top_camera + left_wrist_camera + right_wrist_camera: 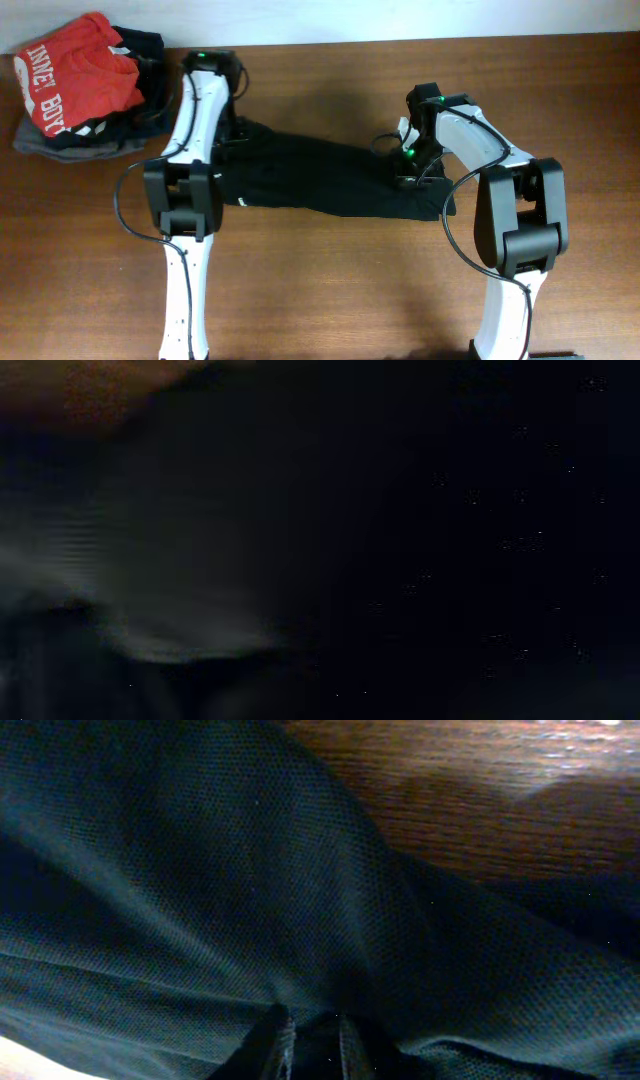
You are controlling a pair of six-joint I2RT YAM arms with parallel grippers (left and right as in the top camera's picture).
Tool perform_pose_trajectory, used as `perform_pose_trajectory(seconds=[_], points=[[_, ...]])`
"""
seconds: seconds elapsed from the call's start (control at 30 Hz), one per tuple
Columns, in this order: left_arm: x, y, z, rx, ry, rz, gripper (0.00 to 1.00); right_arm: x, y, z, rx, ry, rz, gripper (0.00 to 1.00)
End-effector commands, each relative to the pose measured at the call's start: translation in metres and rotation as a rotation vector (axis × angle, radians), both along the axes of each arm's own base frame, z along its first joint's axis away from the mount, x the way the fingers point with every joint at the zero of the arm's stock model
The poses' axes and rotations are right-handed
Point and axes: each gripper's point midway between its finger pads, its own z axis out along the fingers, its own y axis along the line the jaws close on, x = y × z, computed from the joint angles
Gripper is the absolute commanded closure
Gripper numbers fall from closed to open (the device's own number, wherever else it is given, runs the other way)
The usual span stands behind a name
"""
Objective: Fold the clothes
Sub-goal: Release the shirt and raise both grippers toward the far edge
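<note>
A black garment (pixel 320 180) lies stretched in a long band across the middle of the wooden table (pixel 330 290). My left gripper (pixel 232 140) is at its left end; its fingers are hidden, and the left wrist view shows only dark blurred cloth (pixel 450 560) pressed close. The pull on the cloth suggests it is held. My right gripper (pixel 410 178) is at the garment's right end. In the right wrist view its two fingers (pixel 312 1035) are slightly apart, at a fold of the black mesh cloth (pixel 200 870).
A pile of clothes (pixel 85 85), red printed shorts on top of dark and grey pieces, sits at the table's far left corner. Bare wood shows beyond the cloth in the right wrist view (pixel 480 800). Both arm bases stand at the near edge.
</note>
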Motion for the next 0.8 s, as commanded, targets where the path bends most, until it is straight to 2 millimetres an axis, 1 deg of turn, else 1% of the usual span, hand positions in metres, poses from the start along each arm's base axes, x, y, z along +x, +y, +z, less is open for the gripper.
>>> perform_pose_trajectory(seconds=[0.0,0.07,0.2,0.27,0.33,0.43,0.47,0.5,0.53,0.57,0.6,0.63,0.67,0.7,0.73,0.77], points=[[-0.002,0.02,-0.001,0.039,0.02,0.008,0.99,-0.003,-0.023,-0.005,-0.118,0.004,-0.009,0.78],[0.002,0.022,0.007,0.043,-0.004,0.01,0.99,-0.001,-0.028,-0.001,-0.125,0.003,-0.026,0.78],[0.016,0.02,0.03,0.036,-0.089,0.01,0.99,0.005,-0.038,0.01,-0.132,0.004,-0.063,0.78],[0.022,0.017,0.043,0.031,-0.13,0.007,0.99,0.009,-0.042,0.017,-0.13,0.001,-0.073,0.83],[0.024,0.014,0.057,0.027,-0.164,0.001,0.99,0.013,-0.044,0.026,-0.13,-0.011,-0.079,0.85],[0.026,0.009,0.082,0.022,-0.217,-0.008,0.99,0.021,-0.047,0.044,-0.127,-0.039,-0.087,0.86],[0.026,0.007,0.09,0.02,-0.236,-0.012,0.99,0.024,-0.048,0.052,-0.125,-0.05,-0.091,0.85],[0.026,0.005,0.099,0.018,-0.255,-0.014,0.98,0.027,-0.05,0.059,-0.125,-0.06,-0.097,0.83],[0.026,0.004,0.107,0.016,-0.271,-0.016,0.95,0.028,-0.051,0.066,-0.124,-0.068,-0.1,0.77],[0.026,0.003,0.116,0.013,-0.29,-0.018,0.86,0.03,-0.053,0.072,-0.127,-0.072,-0.105,0.64],[0.026,0.002,0.123,0.012,-0.305,-0.019,0.77,0.03,-0.056,0.079,-0.132,-0.073,-0.109,0.37],[0.025,0.001,0.13,0.01,-0.321,-0.022,0.61,0.03,-0.061,0.086,-0.145,-0.071,-0.114,0.21],[0.025,0.001,0.135,0.009,-0.331,-0.022,0.39,0.028,-0.066,0.091,-0.163,-0.066,-0.117,0.09],[0.025,0.001,0.139,0.008,-0.34,-0.022,0.19,0.023,-0.078,0.099,-0.21,-0.045,-0.125,0.02],[0.025,0.001,0.14,0.008,-0.341,-0.022,0.14,0.018,-0.085,0.102,-0.233,-0.029,-0.129,0.0],[0.025,0.001,0.14,0.008,-0.341,-0.022,0.09,0.014,-0.09,0.103,-0.251,-0.014,-0.131,0.01]])
